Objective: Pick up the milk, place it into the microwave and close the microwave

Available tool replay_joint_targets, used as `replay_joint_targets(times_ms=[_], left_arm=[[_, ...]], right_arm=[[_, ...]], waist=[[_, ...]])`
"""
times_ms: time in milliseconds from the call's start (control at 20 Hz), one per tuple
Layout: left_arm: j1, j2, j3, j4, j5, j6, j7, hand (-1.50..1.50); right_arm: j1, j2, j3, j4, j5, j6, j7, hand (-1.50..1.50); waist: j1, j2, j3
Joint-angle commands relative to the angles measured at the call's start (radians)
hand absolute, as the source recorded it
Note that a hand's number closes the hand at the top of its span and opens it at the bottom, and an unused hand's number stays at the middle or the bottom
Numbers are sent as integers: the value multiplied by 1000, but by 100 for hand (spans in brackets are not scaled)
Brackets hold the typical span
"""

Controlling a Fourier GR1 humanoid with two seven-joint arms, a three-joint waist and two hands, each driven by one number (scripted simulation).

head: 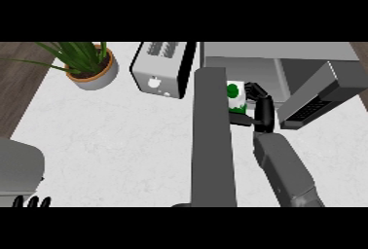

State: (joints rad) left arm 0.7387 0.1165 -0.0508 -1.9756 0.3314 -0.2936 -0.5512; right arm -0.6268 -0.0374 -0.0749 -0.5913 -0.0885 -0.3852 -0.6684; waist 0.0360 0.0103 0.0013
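The milk [235, 92] is a white carton with green marks, held just in front of the microwave's [280, 51] open cavity. My right hand [262, 113] is curled round the carton's right side, its forearm coming in from the lower right. The microwave door [321, 95] stands swung open on the left, the dark keypad face showing on the right. The door's long grey edge [212, 141] runs up the middle of the view and hides the carton's left part. My left hand [34, 201] rests at the lower left edge, fingers up.
A white toaster [162, 68] stands left of the microwave, close to the carton. A potted plant [89, 65] sits at the back left. A grey rounded object [18, 170] lies at the left edge. The white counter [115, 141] meets dark wood on the left.
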Motion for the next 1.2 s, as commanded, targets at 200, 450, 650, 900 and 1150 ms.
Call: replay_joint_targets(times_ms=[200, 450, 650, 900, 1150], left_arm=[[-30, 11, 7, -26, 19, -1, 48, -150], [-23, -2, -27, -10, -27, -19, 1, -150], [-71, 9, -6, 15, -15, -13, 25, -150], [-77, 25, 19, 69, 7, -48, -3, -150], [-72, 8, -5, 51, 1, -45, -1, -150]], right_arm=[[-163, -50, -66, 301, 46, -114, -82, 150], [-189, -107, -70, 375, 64, -95, -126, 150], [-270, -149, -57, 418, 95, -132, -79, 150], [-254, -146, -47, 430, 127, -258, -171, 150], [-312, -167, -81, 430, 104, -250, -154, 150]], waist=[[31, 16, 2], [50, 23, 4], [68, 35, 4], [79, 39, 4], [93, 43, 5]])
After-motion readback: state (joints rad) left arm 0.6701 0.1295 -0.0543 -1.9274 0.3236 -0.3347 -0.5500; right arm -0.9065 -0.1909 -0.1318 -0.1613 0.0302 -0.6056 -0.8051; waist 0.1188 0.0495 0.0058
